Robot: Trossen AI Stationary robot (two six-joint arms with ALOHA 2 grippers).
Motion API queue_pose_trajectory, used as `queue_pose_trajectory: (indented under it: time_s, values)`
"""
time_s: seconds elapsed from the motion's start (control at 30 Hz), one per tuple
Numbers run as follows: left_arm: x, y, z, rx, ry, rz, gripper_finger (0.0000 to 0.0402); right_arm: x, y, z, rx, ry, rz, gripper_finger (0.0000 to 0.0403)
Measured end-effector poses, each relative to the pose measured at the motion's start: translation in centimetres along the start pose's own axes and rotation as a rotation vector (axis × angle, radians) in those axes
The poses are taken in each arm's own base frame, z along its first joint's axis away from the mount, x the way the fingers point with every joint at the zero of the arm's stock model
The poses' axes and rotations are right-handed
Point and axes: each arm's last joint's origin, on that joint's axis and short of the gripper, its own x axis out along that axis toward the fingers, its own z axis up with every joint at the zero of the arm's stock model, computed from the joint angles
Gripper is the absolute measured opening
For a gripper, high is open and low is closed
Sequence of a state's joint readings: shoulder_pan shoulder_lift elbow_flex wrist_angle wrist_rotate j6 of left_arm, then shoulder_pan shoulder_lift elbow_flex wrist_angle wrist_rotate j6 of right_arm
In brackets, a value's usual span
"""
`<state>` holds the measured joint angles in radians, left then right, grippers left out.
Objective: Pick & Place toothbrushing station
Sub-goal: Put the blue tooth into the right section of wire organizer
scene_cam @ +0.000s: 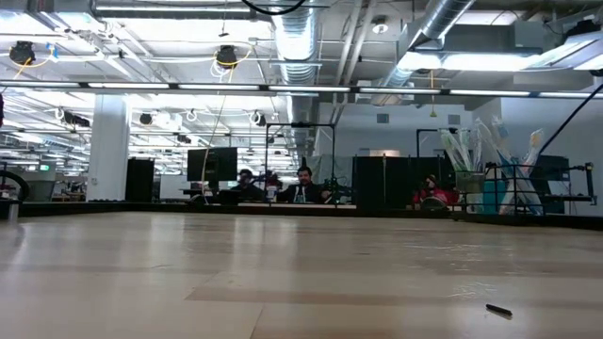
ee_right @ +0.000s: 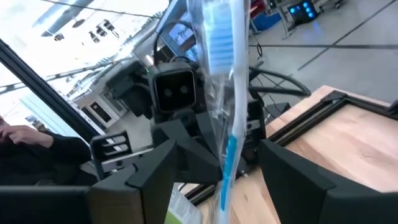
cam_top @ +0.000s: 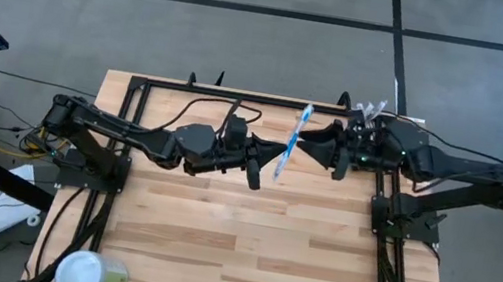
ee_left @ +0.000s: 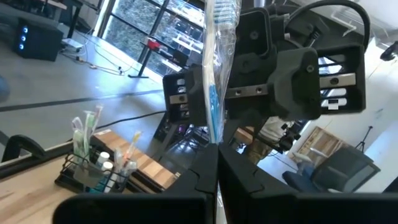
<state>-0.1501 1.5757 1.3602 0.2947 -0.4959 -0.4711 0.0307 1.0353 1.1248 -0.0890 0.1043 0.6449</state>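
A blue toothbrush in a clear wrapper (cam_top: pixel 293 140) is held in the air over the table's far middle. My left gripper (cam_top: pixel 279 152) is shut on it, reaching in from the left. My right gripper (cam_top: pixel 308 145) is open and faces it from the right. Its two fingers stand on either side of the toothbrush (ee_right: pixel 225 155) without touching it. The toothbrushing station (cam_top: pixel 369 114), a small black holder with several wrapped brushes in it, stands at the table's far right edge. It also shows in the left wrist view (ee_left: pixel 93 171). My left gripper pinches the wrapped toothbrush by its handle (ee_left: pixel 214 134) between its two shut fingers, toward the end away from the bristle head. The fingers come level from the table's left and lie across the brush. The brush is lifted clear of the table, its head end (ee_left: pixel 224 15) beyond the fingers.
A pale-green translucent cup with a white lid (cam_top: pixel 92 275) stands at the table's near left corner. A small dark piece (scene_cam: pixel 497 309) lies on the wood near the front right. The black frame rails (cam_top: pixel 379 232) run along the table's sides.
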Motion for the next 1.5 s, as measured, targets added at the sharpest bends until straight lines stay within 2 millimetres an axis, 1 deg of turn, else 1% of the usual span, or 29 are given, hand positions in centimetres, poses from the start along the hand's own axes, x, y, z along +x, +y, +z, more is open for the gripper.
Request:
queue_pose_trajectory:
  time_s: [0.13,0.33,0.5,0.57,0.97,1.17,1.2,1.37,1.43,1.5]
  values:
    - [0.0,0.0,0.0,0.0,0.006,-0.01,0.0,0.6,-0.1,-0.3,0.001,0.009,-0.005,0.0209]
    - [0.0,0.0,0.0,0.0,0.008,-0.013,0.0,0.7,0.0,-0.1,0.005,-0.023,0.01,0.0191]
    - [0.0,0.0,0.0,0.001,0.011,-0.019,0.0,0.6,0.3,0.3,0.009,-0.058,0.032,0.0169]
    - [0.0,-0.1,0.0,0.001,0.012,-0.021,0.0,0.9,0.2,0.2,0.009,-0.054,0.027,0.0158]
    - [0.1,0.1,0.0,0.003,0.014,-0.022,0.0,1.0,-0.7,0.7,0.023,-0.076,-0.005,0.0078]
    - [0.1,0.1,0.0,0.018,0.015,-0.024,0.0,1.1,-0.8,0.8,0.007,-0.078,-0.015,0.0017]
    - [0.1,0.1,0.0,0.022,0.014,-0.024,0.0,1.1,-0.8,0.8,0.002,-0.077,-0.015,0.0012]
    - [0.1,0.1,0.0,0.024,0.014,-0.022,0.0006,1.1,-0.8,0.8,-0.005,-0.078,-0.015,0.002]
    - [0.1,0.1,0.1,0.024,0.01,-0.015,0.0016,1.1,-0.8,0.8,-0.005,-0.078,-0.015,0.0013]
    - [0.0,0.1,0.2,0.023,0.009,-0.014,0.0036,0.8,-0.7,0.9,-0.01,-0.082,-0.012,0.0007]
